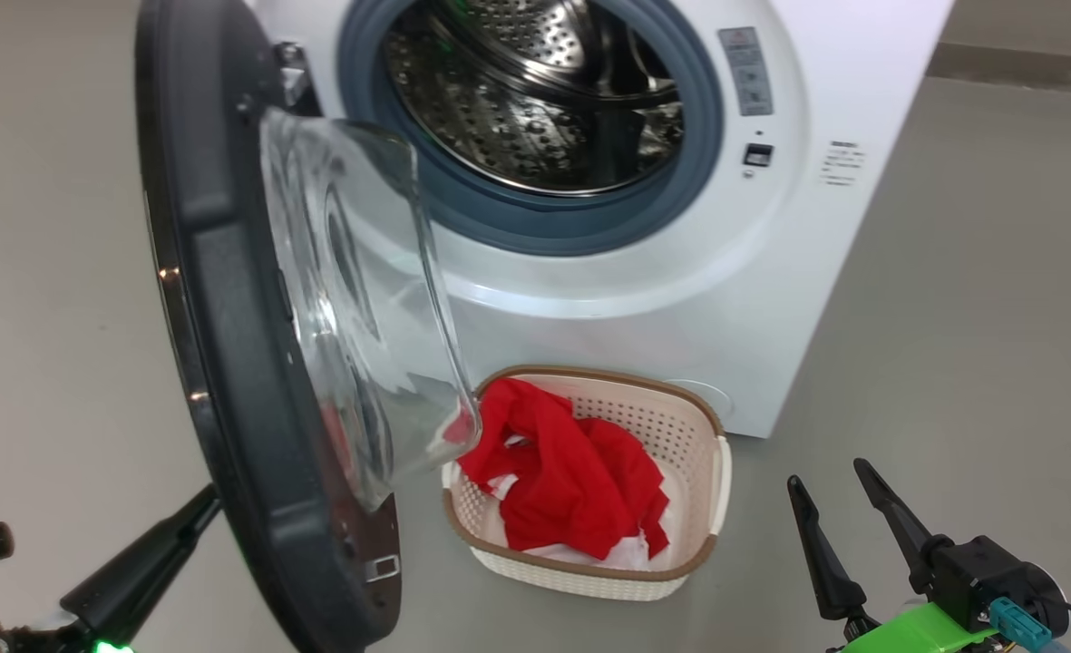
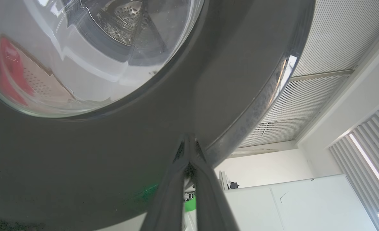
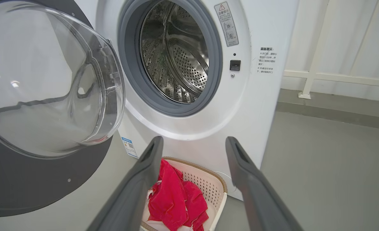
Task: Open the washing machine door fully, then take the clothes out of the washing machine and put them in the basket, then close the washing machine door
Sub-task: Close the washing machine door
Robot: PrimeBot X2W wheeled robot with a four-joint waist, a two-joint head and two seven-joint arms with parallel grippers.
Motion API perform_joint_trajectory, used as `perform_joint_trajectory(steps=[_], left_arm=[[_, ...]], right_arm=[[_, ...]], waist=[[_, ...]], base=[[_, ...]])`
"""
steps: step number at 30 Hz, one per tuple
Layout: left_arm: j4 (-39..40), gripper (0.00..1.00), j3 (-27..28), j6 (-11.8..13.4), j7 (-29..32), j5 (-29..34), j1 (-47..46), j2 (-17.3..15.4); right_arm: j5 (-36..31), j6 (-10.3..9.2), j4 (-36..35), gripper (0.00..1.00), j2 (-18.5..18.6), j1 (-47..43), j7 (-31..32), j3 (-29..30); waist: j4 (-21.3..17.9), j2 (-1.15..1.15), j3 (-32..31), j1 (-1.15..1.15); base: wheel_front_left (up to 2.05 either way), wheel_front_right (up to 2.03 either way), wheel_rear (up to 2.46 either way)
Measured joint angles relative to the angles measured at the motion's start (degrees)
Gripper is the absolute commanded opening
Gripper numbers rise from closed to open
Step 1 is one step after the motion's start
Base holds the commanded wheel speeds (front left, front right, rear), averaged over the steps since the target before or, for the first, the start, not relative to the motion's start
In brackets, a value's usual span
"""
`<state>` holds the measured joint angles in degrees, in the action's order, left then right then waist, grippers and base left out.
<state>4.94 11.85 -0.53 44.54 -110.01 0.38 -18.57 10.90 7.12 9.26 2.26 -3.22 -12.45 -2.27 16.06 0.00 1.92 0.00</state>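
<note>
Step in hand, as judged: closing washing machine door [image 1: 218, 363].
- Door standing open, left of the empty-looking drum [image 1: 535, 100].
- Clothes [image 1: 580, 481] lying in basket [image 1: 680, 426].
- Left gripper [image 2: 189, 141]: fingers pressing together, tips appearing to touch door's outer face near rim.
- Right gripper [image 1: 827, 473]: fingers spreading wide, holding nothing.
- Advice: be pushing steadily near rim, watching glass bowl clearing basket.

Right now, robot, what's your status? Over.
Left gripper shut, at door rim. Right gripper open, empty. Clothes in basket, drum empty, door open. Basket close to door's swing.
</note>
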Motion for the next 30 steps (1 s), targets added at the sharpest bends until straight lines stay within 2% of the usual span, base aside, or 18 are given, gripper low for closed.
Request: perform_joint_trajectory(steps=[9,11,18,26,27,28,29,30], left_arm=[[2.0,0.00,0.4,0.0,0.0,-0.2,0.9,1.0],[2.2,0.00,0.8,-0.7,-0.3,-1.1,0.9,1.6],[3.5,0.00,2.8,-2.1,-0.9,-2.2,2.6,3.4],[4.6,0.00,6.7,-4.1,-4.6,-2.1,4.9,5.9],[4.6,0.16,7.2,-4.3,-5.3,-1.7,5.0,6.3],[4.6,0.38,7.6,-4.7,-5.9,-1.2,5.0,6.6],[4.6,0.49,8.0,-4.9,-6.6,-0.6,5.1,6.9],[4.5,0.86,8.2,-5.1,-7.6,0.7,5.2,7.0]], right_arm=[[0.1,0.00,0.2,1.00,0.0,0.1,-0.4,0.1],[0.1,0.00,0.2,1.00,0.0,0.2,-0.5,0.1],[0.2,0.00,0.4,1.00,0.0,0.3,-0.6,0.5],[0.3,0.00,0.8,1.00,0.0,0.3,-0.7,0.6],[0.5,0.00,0.8,1.00,0.0,0.3,-0.7,0.6],[0.6,0.00,0.9,1.00,0.0,0.3,-0.9,0.6],[0.7,0.00,0.9,1.00,0.0,0.3,-1.1,0.6],[0.8,0.00,0.9,1.00,0.0,0.3,-1.1,0.6]], waist=[[-2.7,0.00,0.8,0.00],[-2.8,0.00,1.1,0.00],[-2.4,0.00,1.3,0.00],[-1.2,0.00,1.2,0.00],[-1.0,0.00,1.1,0.00],[-0.9,0.00,1.1,0.00],[-0.7,0.00,1.0,0.00],[-0.5,0.00,0.9,0.00]], base=[[0.00,0.00,0.00],[0.00,0.00,0.00],[0.00,0.00,0.00],[0.00,0.00,0.00],[0.00,0.00,0.00],[0.00,0.00,0.00],[0.00,0.00,0.00],[0.00,0.00,0.00]])
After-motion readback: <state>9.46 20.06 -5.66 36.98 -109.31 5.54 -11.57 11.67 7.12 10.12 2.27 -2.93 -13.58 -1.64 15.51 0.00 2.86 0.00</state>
